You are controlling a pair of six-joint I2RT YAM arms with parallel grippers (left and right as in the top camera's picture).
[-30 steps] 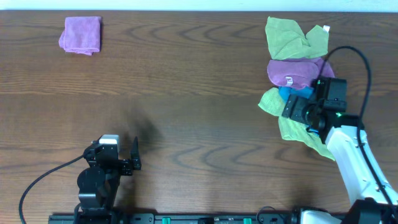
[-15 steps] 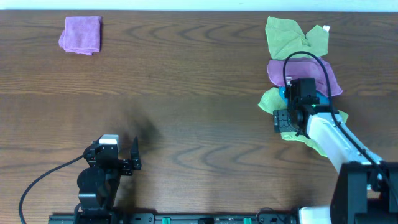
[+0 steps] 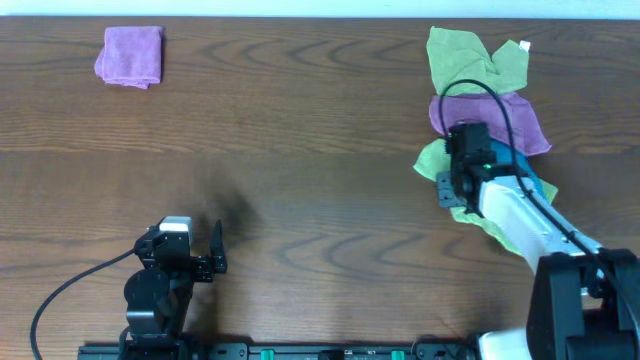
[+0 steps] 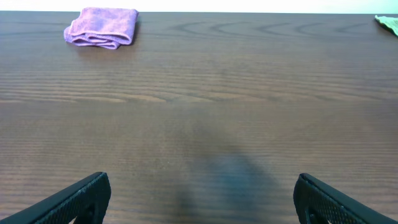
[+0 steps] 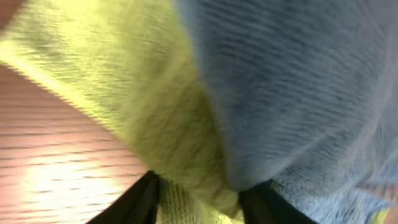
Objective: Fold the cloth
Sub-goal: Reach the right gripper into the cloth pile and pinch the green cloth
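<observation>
Right gripper (image 5: pixel 202 190) is pressed into the lime-green cloth (image 5: pixel 118 106), blue cloth (image 5: pixel 298 93) just rightward; clamping cannot be told. Left gripper (image 4: pixel 202 194) gapes wide, well apart.

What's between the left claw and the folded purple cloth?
Only bare table lies between the left claw and the folded purple cloth, seen in the left wrist view.

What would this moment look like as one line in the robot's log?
step: grasp | right tool: lime-green cloth between its fingers, grip unclear | left tool: open, holding nothing | fold: not begun
</observation>
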